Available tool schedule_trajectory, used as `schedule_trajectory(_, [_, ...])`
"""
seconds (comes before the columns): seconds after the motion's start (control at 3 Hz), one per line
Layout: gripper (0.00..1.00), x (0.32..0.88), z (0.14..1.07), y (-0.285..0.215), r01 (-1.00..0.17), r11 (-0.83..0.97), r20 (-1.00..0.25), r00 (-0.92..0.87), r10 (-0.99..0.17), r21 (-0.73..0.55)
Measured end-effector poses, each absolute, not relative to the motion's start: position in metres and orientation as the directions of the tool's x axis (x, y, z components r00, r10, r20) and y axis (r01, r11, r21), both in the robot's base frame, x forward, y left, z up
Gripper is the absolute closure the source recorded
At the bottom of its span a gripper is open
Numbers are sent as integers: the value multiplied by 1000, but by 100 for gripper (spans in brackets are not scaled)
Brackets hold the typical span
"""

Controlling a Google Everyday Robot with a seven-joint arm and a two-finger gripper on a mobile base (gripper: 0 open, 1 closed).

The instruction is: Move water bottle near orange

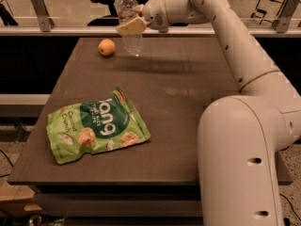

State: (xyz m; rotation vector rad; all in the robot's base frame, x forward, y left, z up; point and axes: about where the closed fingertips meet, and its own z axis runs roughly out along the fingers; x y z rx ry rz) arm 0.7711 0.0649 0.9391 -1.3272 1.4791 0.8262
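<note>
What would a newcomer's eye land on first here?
The big white arm fills the right side and reaches to the far edge of the table. There its pincer is shut on an upright bottle, apparently lifted off the surface. A bright green snack bag lies flat at front left, and a small orange sits at the back, just left of the bottle.

The cream gripper point(132, 25) on a white arm point(244, 55) clasps the clear, ribbed, white-capped water bottle point(127, 4) above the far side of the dark brown table point(188, 93). The orange point(106, 46) is plain orange; the snack bag point(96, 126) is light green with a dark green patch and white lettering.
</note>
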Motion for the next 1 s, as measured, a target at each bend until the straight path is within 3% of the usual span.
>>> schedule_trajectory(1.0, [100,782,920,59,-977,203,-949,2,-314,-69])
